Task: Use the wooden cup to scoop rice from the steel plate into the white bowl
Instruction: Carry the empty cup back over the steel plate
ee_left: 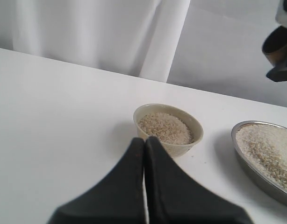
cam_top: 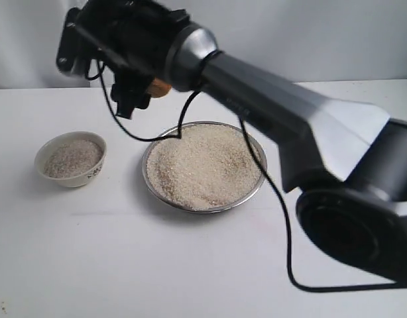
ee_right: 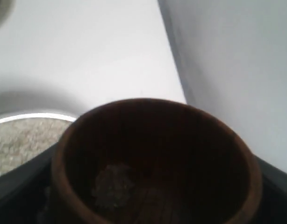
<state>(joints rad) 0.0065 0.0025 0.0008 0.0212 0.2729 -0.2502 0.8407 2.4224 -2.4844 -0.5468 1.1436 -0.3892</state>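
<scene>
White counter (cam_top: 124, 265) runs under everything, with a pale cloth backdrop (ee_left: 87, 32) hanging behind it. Raised off that counter is the wooden cup (cam_top: 161, 87), pinched in the right end effector (cam_top: 147, 89), whose dark fingers stand on either side of the cup's wall. From the exterior view only a sliver of its reddish-brown side peeks out past the black hardware. Looking into it from the right wrist view, the dark interior holds only a small clump of rice (ee_right: 113, 186) at the bottom. In the exterior view the cup appears above and beyond the far left rim of the steel plate (cam_top: 210, 209), roughly between plate and bowl. That plate lies near the middle of the counter, heaped with grains across almost its whole width. Off to its left, apart from it, stands the white bowl (cam_top: 84, 177), a dark mark on its outer side, well filled with rice of its own. The right arm (cam_top: 290, 112) reaches in from the right, crossing over the plate, and a black cable (cam_top: 283, 218) droops from it in a long loop. The left end effector (ee_left: 144, 142) points toward the bowl from the near side, its two black fingers pressed together.
</scene>
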